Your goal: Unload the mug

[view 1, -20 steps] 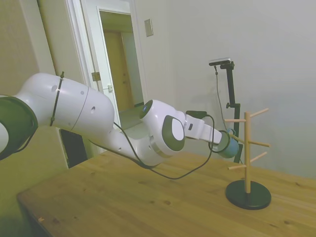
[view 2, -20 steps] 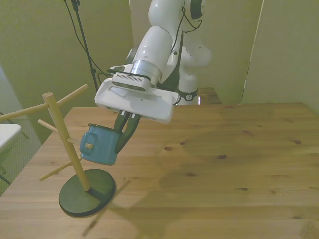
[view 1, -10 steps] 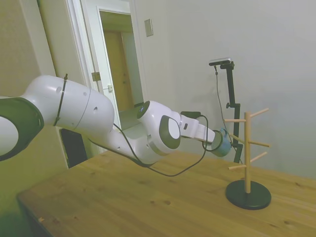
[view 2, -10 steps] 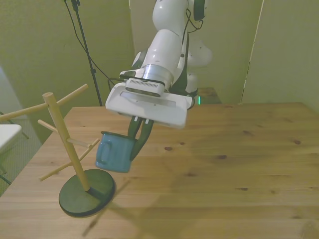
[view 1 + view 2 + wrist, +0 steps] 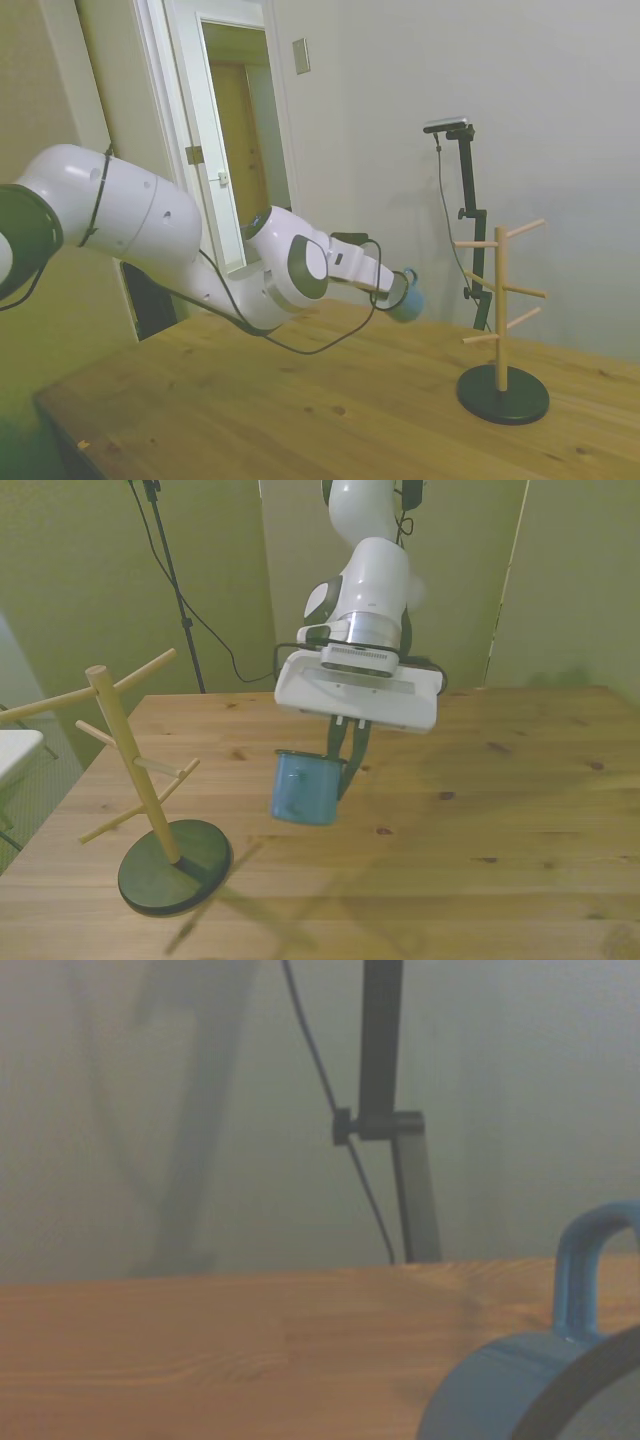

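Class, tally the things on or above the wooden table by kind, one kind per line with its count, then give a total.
Mugs: 1, the light-blue mug held in the gripper, above the table
Wooden mug trees: 1, the mug tree on its dark round base, no mug on its pegs
Total: 2

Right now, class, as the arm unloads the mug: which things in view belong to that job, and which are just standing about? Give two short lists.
Part of the job:
- the light-blue mug, held clear of the pegs
- the gripper, shut on the mug's rim
- the wooden mug tree it hung on
- the wooden table

Just standing about:
- the open doorway
- the wall plate
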`<state>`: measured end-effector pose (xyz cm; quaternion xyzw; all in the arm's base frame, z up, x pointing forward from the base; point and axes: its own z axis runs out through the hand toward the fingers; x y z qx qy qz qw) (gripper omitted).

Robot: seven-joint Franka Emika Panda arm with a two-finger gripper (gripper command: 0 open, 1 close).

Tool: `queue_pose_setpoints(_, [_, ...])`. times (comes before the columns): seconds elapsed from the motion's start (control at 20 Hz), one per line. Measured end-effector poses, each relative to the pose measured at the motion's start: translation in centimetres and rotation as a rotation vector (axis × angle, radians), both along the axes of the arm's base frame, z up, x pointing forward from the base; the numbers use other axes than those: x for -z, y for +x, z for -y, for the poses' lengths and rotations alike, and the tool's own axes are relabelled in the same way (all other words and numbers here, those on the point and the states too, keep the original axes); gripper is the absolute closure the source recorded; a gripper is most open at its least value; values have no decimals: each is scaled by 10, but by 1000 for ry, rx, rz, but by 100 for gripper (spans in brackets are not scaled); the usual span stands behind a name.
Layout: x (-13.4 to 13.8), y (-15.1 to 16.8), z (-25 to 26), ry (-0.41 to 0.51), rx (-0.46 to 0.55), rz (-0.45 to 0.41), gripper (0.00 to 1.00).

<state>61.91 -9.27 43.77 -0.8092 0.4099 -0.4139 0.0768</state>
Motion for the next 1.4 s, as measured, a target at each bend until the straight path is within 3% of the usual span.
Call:
queue_pose_setpoints(0.6, [51, -126, -54, 28, -82, -228, 100])
queue_pose_setpoints(1.1, [47, -159, -39, 73, -61, -383, 100])
queue_pose_setpoints(1.4, [52, -155, -32, 98, -62, -456, 100])
